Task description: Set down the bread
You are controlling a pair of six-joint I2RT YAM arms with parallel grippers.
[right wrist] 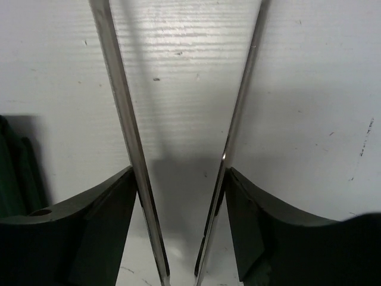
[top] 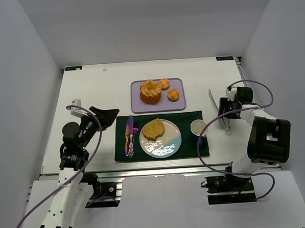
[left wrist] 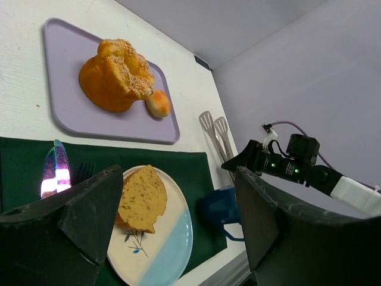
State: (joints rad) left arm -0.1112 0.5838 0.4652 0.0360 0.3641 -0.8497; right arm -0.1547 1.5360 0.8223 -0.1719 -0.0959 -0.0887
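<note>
- The bread [top: 153, 128] lies flat on a round plate [top: 165, 153], on the plate's 11 o'clock part; its tan face is up and a darker crust runs along the edge.
- The plate is white with a pale blue section toward 4 o'clock. It sits in the middle of a dark green placemat [top: 191, 117] on the white tabletop [top: 89, 86].
- At 9 o'clock of the plate, on the placemat, a shiny iridescent knife [top: 129, 138] and a dark fork [top: 135, 129] lie side by side.
- At 3 o'clock of the plate, a cup [top: 198, 127] stands on the placemat's right part.
- At 12 o'clock of the placemat, a lilac tray [top: 139, 105] holds a round orange cake [top: 150, 91] with a crumbly top and two small buns [top: 164, 84], both at the cake's 3 o'clock side.
- The left gripper [top: 114, 118] is at the placemat's 10 o'clock corner, its jaws spread wide and holding nothing. In its wrist view the bread shows between the two fingers, apart from both.
- The right gripper [top: 224, 115] is at 3 o'clock of the cup, off the placemat and well apart from the bread.
- Its jaws stand partly apart around metal tongs [right wrist: 122, 119]; each tong arm rests against the inner face of a finger.
- The tongs' slotted heads point toward 11 o'clock of that gripper, beside the tray's right edge.
</note>
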